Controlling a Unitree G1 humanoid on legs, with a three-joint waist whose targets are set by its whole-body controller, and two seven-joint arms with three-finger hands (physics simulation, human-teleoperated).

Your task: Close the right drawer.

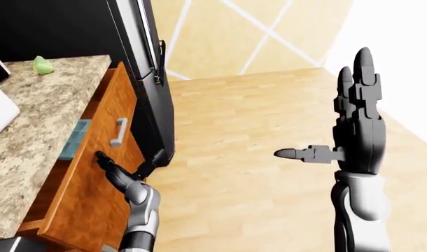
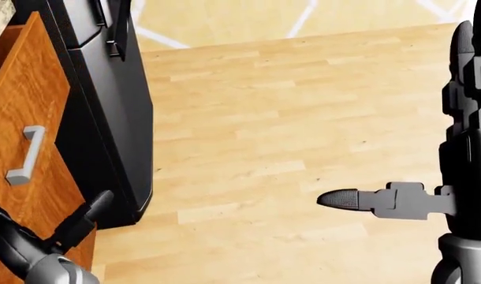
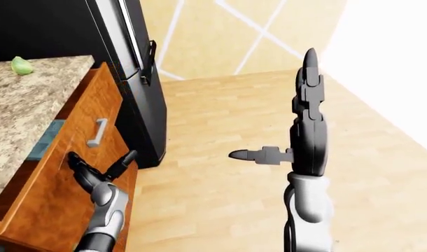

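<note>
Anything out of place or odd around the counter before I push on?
The drawer under the granite counter stands pulled well out, its wood face with the metal handle jutting toward the black fridge. The left hand is at that face, fingers spread. The right hand is open in mid-air. Nothing spilled or damaged.

A home kitchen: a speckled granite countertop (image 1: pixel 38 121) over orange wooden cabinetry (image 1: pixel 94 173), a tall black refrigerator (image 1: pixel 140 68) just beside the countertop, and light wood-plank flooring (image 1: pixel 256 136) beyond it.
</note>
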